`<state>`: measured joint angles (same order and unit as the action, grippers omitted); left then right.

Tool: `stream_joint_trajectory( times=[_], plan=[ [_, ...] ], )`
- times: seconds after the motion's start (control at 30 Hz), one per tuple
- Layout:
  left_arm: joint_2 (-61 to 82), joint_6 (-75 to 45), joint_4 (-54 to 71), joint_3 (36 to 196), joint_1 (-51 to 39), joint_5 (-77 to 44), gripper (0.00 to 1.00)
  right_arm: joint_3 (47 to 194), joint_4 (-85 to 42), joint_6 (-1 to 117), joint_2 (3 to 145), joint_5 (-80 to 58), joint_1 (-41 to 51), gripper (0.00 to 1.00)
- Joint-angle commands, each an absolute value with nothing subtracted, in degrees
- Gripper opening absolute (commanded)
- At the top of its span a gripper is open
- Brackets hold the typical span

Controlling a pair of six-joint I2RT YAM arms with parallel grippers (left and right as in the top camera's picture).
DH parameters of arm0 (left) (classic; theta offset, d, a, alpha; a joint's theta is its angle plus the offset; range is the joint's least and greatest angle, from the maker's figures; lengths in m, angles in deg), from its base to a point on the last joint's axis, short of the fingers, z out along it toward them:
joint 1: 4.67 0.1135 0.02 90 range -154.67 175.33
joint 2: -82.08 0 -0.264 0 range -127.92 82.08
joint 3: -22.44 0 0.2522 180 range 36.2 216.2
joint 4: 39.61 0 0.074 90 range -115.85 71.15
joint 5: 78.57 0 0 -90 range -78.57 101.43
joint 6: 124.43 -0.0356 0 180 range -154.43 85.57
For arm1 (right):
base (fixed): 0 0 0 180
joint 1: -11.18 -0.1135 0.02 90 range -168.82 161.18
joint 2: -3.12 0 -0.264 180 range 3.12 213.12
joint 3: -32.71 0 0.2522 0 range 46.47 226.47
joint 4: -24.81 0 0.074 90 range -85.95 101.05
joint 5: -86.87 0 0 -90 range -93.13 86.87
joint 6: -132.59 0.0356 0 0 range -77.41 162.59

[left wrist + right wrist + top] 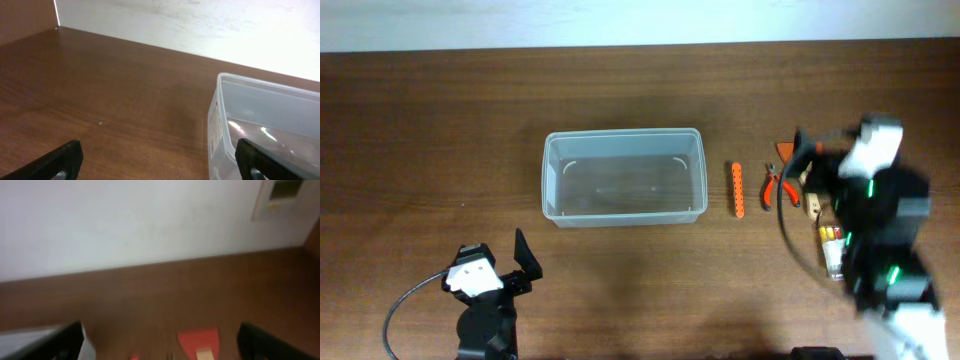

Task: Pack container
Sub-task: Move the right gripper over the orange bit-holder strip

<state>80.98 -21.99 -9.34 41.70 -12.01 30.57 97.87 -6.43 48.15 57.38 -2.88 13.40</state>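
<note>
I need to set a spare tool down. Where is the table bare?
Bare: brown wooden table left of the clear plastic rectangular tub, and in front of it. Crowded: right of it, around the orange perforated bar and orange-handled pliers.

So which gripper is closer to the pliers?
Right. The right gripper is close by the pliers, just beyond them toward the wall. The left gripper is far away, on the other side of the container.
</note>
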Motion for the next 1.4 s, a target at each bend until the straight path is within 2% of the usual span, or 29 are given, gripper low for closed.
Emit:
stream_joint_trajectory(
  times=[0.0,0.13,0.27,0.53,0.67,0.73,0.93,1.0,1.07,1.17,1.27,1.37],
  plan=[
    [81.39,-22.49,-9.14,41.53,-12.18,30.74,0.99,118.04,-17.6,47.91,72.9,-4.0,13.07,0.99],
    [81.39,-22.49,-9.14,41.53,-12.18,30.74,0.99,133.78,-30.97,47.35,85.86,-4.87,13.05,0.99],
    [81.39,-22.49,-9.14,41.53,-12.18,30.74,0.99,141.74,-35.91,47.35,93.91,-5.66,13.07,0.98],
    [81.39,-22.49,-9.14,41.53,-12.18,30.74,0.99,141.96,-37.68,46.89,101.29,-10.62,12.55,0.99],
    [81.39,-22.49,-9.14,41.53,-12.18,30.74,0.99,141.93,-40.48,42.54,103.94,-6.99,9.93,0.99],
    [81.39,-22.49,-9.14,41.53,-12.18,30.74,0.99,141.89,-43.56,42.6,106.54,-2.73,7.2,0.99],
    [81.39,-22.49,-9.14,41.53,-12.18,30.74,0.99,141.89,-46.67,44.2,111.74,-2.38,2.56,0.99],
    [81.39,-22.49,-9.14,41.53,-12.18,30.74,0.99,141.87,-46.67,45.6,112.7,-2.4,2.45,0.87],
    [81.39,-22.49,-9.14,41.53,-12.18,30.74,0.99,141.56,-46.64,46.54,113.36,-2.23,2.58,0.65],
    [81.39,-22.49,-9.14,41.53,-12.18,30.74,0.99,140.8,-46.73,46.51,113.9,-1.94,2.67,0.61],
    [81.39,-22.49,-9.14,41.53,-12.18,30.74,0.99,139.64,-46.47,46.6,113.95,-1.94,2.67,0.47],
    [81.39,-22.49,-9.14,41.53,-12.18,30.74,0.99,138.13,-45.81,49.07,114.12,-0.32,2.67,0.46]
  ],
)
